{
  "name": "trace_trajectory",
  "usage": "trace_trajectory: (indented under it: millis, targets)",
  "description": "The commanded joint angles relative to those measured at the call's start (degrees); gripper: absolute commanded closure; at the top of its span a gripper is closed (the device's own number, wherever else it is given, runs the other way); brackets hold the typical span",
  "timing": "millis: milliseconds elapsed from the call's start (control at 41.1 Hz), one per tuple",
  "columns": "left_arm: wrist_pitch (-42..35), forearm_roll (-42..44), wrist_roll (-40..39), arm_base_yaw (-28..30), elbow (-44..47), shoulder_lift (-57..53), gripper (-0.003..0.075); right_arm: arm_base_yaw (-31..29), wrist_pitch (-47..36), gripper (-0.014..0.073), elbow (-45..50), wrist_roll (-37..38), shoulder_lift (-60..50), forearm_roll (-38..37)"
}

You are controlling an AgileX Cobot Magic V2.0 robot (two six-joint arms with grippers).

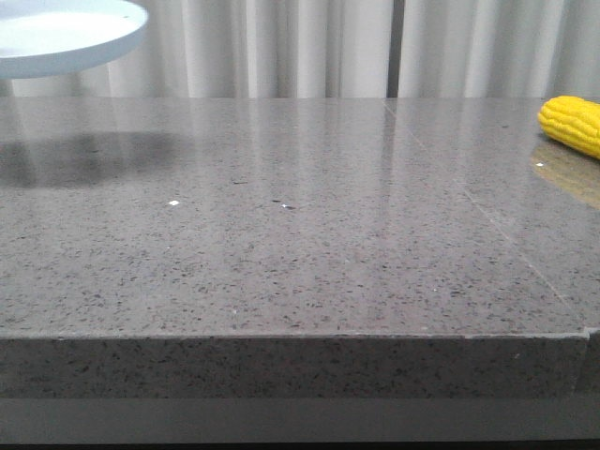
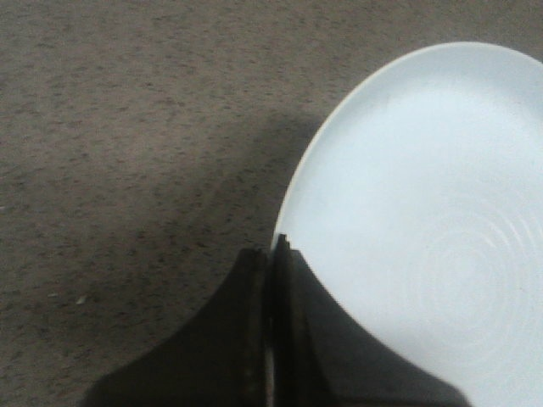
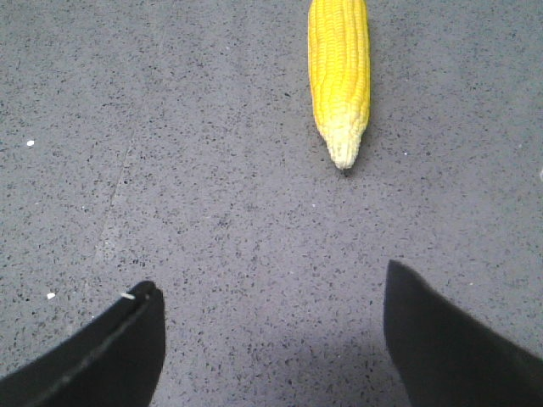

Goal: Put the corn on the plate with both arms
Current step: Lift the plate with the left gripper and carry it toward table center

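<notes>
The corn (image 3: 339,72) lies flat on the grey surface (image 1: 281,244) at its far right, its long axis running straight away from the spread-open, empty right hand (image 3: 271,339), pale tip nearest. It looks firm, light and apt to roll, so mid-cob across the kernels seems the best hold. The left hand (image 2: 273,331) is clamped on the plate's (image 2: 424,212) rim, holding it above the surface.

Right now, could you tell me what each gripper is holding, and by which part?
The left gripper holds the plate by its rim, lifted. The right gripper is open and empty; the corn lies untouched.
</notes>
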Motion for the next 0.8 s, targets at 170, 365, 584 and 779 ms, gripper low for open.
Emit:
trace_trajectory:
  millis: [170, 365, 584, 779]
  targets:
    - [-1.5, -3.3, 0.2, -11.3, -1.8, -1.6, 0.0741, -0.4, -3.9, 0.0032, -1.4, -0.6, 0.3, -0.5]
    - [-3.8, -3.1, 0.2, -18.5, -1.8, 0.7, 0.0741, -0.4, -3.9, 0.0032, -1.4, -0.6, 0.3, -0.5]
    - [-7.4, -2.8, 0.1, -24.1, -1.8, 3.5, 0.074, -0.4, -3.9, 0.0032, -1.4, -0.6, 0.3, -0.5]
    - [-10.4, 5.2, -4.0, -27.1, -1.8, 5.5, 0.0741, -0.4, -3.9, 0.0032, -1.4, -0.6, 0.3, -0.5]
